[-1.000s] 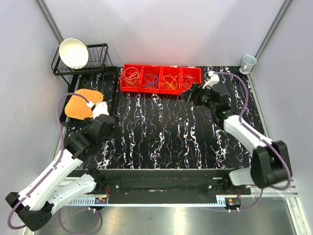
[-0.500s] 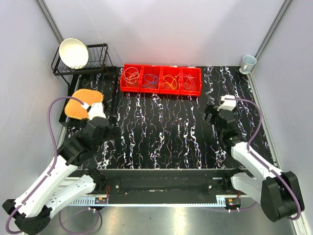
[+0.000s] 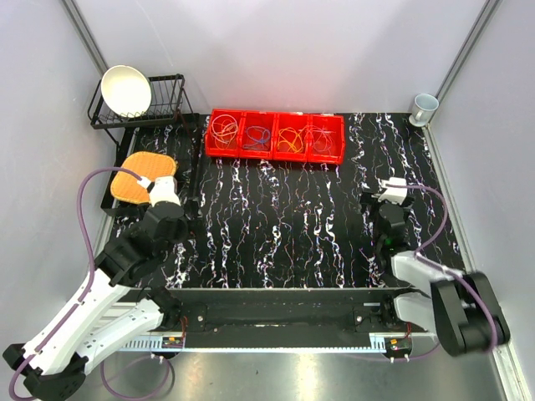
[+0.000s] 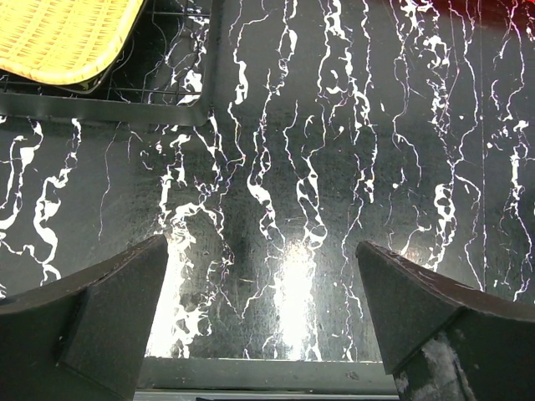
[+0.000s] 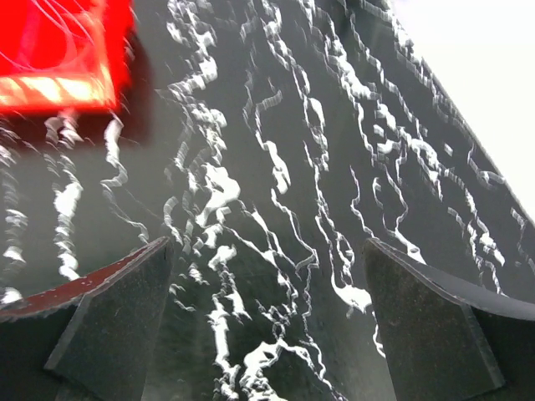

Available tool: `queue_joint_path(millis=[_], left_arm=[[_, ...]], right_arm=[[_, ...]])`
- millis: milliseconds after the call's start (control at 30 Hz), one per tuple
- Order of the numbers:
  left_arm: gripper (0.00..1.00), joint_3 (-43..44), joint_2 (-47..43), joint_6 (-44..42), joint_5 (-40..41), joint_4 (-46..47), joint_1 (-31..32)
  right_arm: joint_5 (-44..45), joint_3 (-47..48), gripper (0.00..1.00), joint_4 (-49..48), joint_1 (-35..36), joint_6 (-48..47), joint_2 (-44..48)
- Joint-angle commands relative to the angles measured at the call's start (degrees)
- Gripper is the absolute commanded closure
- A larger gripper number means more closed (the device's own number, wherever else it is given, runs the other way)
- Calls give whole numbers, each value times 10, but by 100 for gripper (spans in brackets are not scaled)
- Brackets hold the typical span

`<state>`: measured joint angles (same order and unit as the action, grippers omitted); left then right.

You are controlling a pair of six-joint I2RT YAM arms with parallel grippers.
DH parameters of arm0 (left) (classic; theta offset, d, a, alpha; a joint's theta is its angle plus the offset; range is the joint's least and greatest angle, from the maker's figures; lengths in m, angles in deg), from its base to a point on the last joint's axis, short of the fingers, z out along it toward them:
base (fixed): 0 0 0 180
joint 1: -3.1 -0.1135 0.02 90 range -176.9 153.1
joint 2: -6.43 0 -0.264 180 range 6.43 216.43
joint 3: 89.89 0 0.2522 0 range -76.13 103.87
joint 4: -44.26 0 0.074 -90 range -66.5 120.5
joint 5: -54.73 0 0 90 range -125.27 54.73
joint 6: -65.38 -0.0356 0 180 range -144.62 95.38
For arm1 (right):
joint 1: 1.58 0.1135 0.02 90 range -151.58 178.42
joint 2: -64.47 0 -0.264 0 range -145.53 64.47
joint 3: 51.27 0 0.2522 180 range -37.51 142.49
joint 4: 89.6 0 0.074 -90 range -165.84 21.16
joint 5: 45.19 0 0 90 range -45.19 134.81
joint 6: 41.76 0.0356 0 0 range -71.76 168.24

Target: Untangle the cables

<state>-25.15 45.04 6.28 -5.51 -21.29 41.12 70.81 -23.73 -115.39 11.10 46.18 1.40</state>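
The cables point(image 3: 223, 127) — thin coloured coils — lie across compartments of the red bin point(image 3: 251, 155).

Bright, tabletop point(image 4: 288, 292) glare, right wrist view blurred

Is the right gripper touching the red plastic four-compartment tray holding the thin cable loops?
Apart. In the top view the right gripper hangs over the black marbled table, with bare tabletop between it and the red tray.
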Motion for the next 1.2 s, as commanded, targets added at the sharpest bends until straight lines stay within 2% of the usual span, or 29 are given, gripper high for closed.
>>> queue_joint_path(millis=[0,67,200,267,300,333,367,433,1167], left_arm=[[1,1,-2,-13,-10,27,3],[1,3,-2,-13,-14,26,3],[1,3,-4,-13,-14,27,2],[1,2,-5,-13,-15,28,3],[1,2,-6,-13,-15,29,2],[1,2,-6,-13,-15,28,3],[1,2,-5,-12,-16,29,3],[1,3,-6,-12,-18,28,3],[1,-1,-114,1,34,32,3]], right_arm=[[-23,-9,0,-192,-35,-6,-84],[-57,-10,0,-250,-53,9,-129],[-80,23,0,-261,-77,4,-200],[-103,28,0,-336,-98,18,-274],[-106,37,0,-326,-108,17,-279],[-121,49,0,-220,-114,32,-246],[-137,69,0,-203,-119,32,-246],[-132,62,0,-247,-122,36,-263],[-122,62,0,-244,-122,39,-261]])
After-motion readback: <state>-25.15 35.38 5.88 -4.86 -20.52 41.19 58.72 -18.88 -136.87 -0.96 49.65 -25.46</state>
